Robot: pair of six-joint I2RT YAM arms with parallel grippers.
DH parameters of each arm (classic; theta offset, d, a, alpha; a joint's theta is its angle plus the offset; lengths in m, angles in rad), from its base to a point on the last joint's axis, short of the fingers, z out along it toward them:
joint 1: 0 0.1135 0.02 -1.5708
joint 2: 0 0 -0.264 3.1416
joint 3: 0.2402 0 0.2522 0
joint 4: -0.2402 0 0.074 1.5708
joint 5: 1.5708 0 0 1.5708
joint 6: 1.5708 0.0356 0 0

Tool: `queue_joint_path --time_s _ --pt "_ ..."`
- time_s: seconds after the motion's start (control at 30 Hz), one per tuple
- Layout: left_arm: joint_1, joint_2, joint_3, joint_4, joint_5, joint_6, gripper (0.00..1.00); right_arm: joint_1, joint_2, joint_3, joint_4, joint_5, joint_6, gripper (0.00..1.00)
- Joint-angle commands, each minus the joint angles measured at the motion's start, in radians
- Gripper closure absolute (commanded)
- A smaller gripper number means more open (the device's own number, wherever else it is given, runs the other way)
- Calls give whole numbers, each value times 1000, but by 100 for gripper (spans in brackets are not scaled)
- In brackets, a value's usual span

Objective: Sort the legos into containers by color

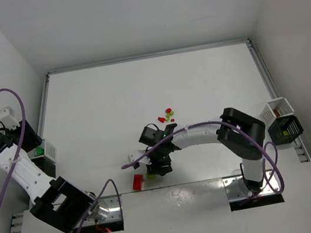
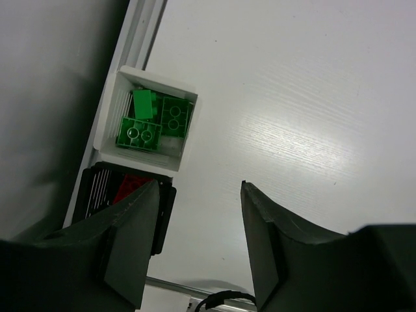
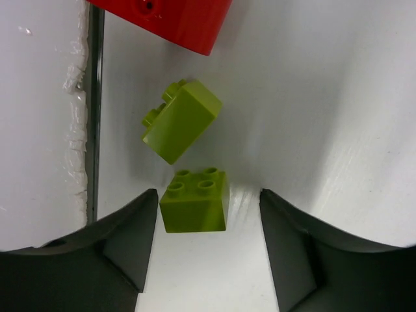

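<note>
Right gripper (image 3: 208, 198) low over the table, jaws apart, astride a lime brick (image 3: 195, 208), studs pointing ahead. One finger nearly touches it, a gap at the other; nothing pinched yet. Tipped lime brick (image 3: 182, 123) just ahead, red brick (image 3: 175, 19) beyond. I judge the straddle keeps the neighbours clear. Left gripper (image 2: 198, 188) open, empty; white bin (image 2: 109, 110) of green bricks (image 2: 140, 134) ahead.
</note>
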Motion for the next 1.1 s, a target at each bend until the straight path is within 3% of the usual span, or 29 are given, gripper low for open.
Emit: queue_joint_path --time_s 0.0,0.07,0.2,0.33,0.43,0.53,0.67,0.93,1.07 --pt "11 -2 37 8 35 7 41 9 -4 20 48 -9 -3 43" --pt "11 -2 28 8 45 7 41 9 -4 20 57 2 7 57" --pt "11 -2 28 -1 70 53 41 0 -19 11 31 14 25 75" --pt "11 22 51 -86 162 191 41 -49 -122 6 -3 62 80 87" --pt "-70 116 103 -235 196 321 41 -109 -226 -3 -44 109 155 96" --pt "-156 216 138 -330 196 392 41 -196 -306 -3 -89 151 203 98" --pt "-329 249 129 -314 150 420 41 -322 -409 -3 -171 201 223 98" --pt "-781 205 60 -137 -36 227 41 -705 -579 11 -326 367 162 98" --pt "-903 245 51 -99 -36 182 41 -885 -618 2 -363 421 99 99"
